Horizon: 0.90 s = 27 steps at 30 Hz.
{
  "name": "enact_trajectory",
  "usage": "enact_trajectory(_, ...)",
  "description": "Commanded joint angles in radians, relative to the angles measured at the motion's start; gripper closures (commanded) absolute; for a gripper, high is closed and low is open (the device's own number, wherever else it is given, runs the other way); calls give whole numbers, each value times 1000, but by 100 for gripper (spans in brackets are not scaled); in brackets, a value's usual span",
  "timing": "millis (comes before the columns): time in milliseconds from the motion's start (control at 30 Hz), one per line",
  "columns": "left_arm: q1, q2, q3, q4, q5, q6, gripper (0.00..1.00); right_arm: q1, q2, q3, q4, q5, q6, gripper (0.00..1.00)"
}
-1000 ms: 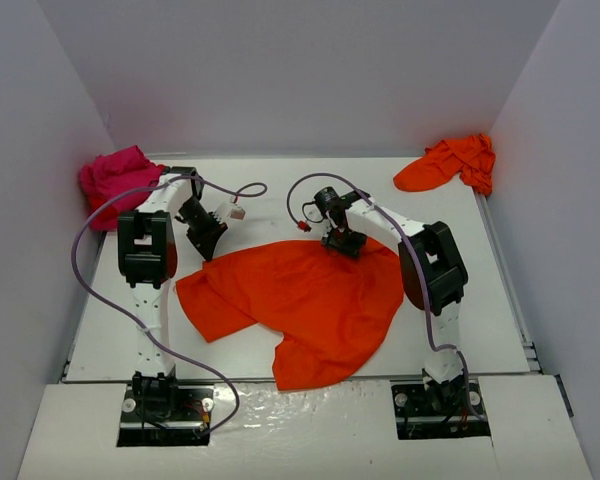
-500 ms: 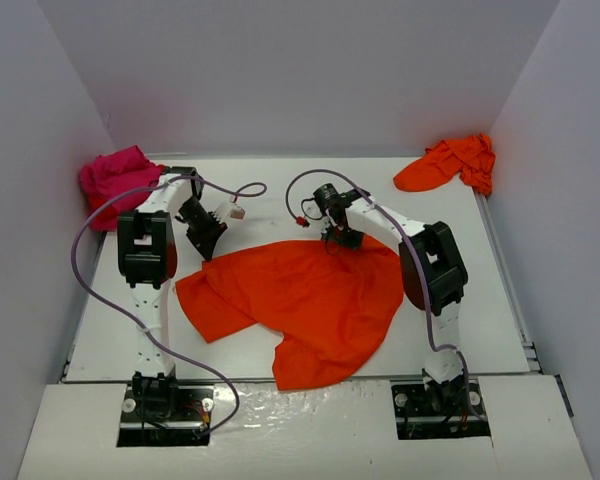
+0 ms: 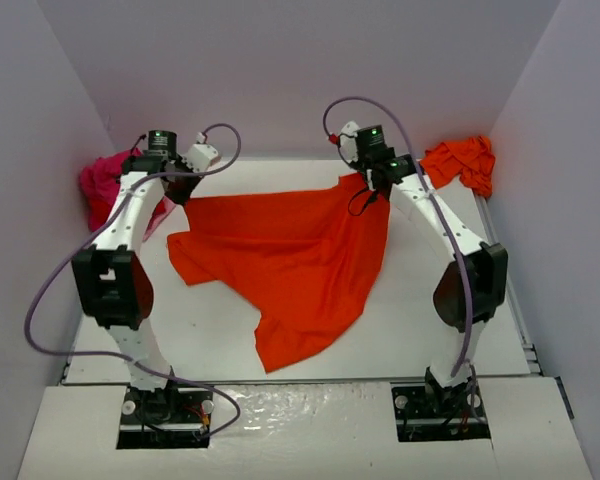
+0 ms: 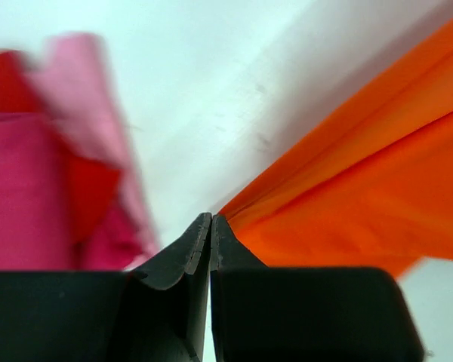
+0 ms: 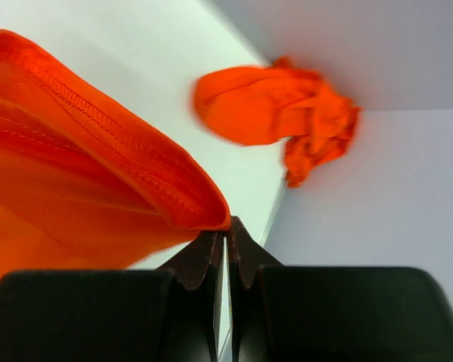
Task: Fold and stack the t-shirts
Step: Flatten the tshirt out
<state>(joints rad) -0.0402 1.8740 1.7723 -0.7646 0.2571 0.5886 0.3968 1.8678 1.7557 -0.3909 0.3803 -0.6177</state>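
A bright orange-red t-shirt (image 3: 290, 250) hangs stretched between my two grippers over the back half of the table, its lower part trailing down to the front. My left gripper (image 3: 183, 188) is shut on the shirt's top left corner; in the left wrist view the cloth (image 4: 362, 188) runs out from the closed tips (image 4: 211, 219). My right gripper (image 3: 363, 190) is shut on the top right corner; in the right wrist view the stitched hem (image 5: 121, 151) sits at the closed tips (image 5: 228, 226).
A magenta, red and pale pink heap of shirts (image 3: 100, 180) lies at the back left, also in the left wrist view (image 4: 53, 173). A crumpled orange shirt (image 3: 460, 160) lies at the back right corner, also in the right wrist view (image 5: 279, 105). White walls enclose the table (image 3: 430, 290).
Both arms have risen and swung to the back, lifting the orange-red shirt's far edge off the table and pulling it taut between them. The shirt lay flat before.
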Motion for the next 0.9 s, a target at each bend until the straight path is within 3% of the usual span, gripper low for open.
enact_trajectory(0, 10, -273, 113, 64, -150, -66, 100, -32, -229, 90, 171, 101, 22, 100)
enact_trajectory(167, 11, -386, 216, -110, -102, -36, 100, -33, -409, 68, 162, -49, 56, 100)
enact_trajectory(300, 13, -645, 167, -240, 63, 61, 100, -48, -633, -3, 47, -311, 66, 100)
enact_trajectory(400, 13, -743, 252, -467, 148, 84, 100, -67, -759, -45, -25, -371, 66, 100)
enact_trajectory(500, 13, -850, 304, -579, 187, 99, 100, -76, -861, -37, -133, -460, 61, 100)
enact_trajectory(667, 13, -918, 417, -627, 212, 1, 100, -90, -970, 35, -277, -529, 74, 100)
enact_trajectory(867, 11, -885, 581, -729, 194, 11, 100, -106, -981, 116, -370, -575, 82, 100)
